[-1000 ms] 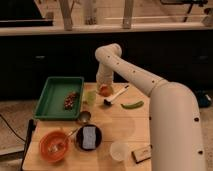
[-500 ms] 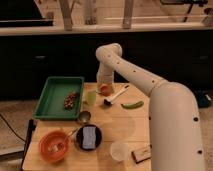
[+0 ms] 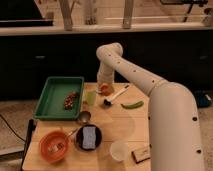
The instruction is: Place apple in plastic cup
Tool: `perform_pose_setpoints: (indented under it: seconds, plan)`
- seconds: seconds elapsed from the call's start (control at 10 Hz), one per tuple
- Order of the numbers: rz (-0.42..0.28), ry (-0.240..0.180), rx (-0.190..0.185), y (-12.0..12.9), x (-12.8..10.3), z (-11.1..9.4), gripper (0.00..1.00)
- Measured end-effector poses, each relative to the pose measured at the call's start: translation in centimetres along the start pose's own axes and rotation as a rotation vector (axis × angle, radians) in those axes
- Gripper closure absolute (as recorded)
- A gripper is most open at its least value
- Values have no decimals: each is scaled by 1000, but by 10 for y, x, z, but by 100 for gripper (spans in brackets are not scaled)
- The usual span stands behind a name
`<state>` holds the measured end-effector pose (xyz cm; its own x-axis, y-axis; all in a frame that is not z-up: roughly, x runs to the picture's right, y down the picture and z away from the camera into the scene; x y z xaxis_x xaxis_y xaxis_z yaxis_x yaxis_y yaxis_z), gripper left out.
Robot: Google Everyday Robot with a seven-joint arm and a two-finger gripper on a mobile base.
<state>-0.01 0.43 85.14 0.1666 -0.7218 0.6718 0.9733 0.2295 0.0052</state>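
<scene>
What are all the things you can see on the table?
apple: one, orange-red, back of the table, just under the end effector
plastic cup: one, pale yellow-green, between the tray and the apple
tray: one, green, back left in the picture
brown bits: a small heap, in the tray
brush: one, white handle, dark head, right of the apple
long vegetable: one, green, right of the brush
metal cup: one, silver, in front of the tray
bowl: one, orange, front left
dark dish: one, beside the bowl
sponge: one, bluish, in the dark dish
clear cup: one, whitish, front
small block: one, brown, beside the clear cup
table: one, light wood
arm: one, white
end effector: one, over the apple
</scene>
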Motion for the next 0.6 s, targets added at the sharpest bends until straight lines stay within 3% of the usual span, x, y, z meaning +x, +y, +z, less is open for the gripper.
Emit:
perform_pose_setpoints:
  seconds: [0.6]
  plan:
    - [-18,0,1,2,6,-2,97]
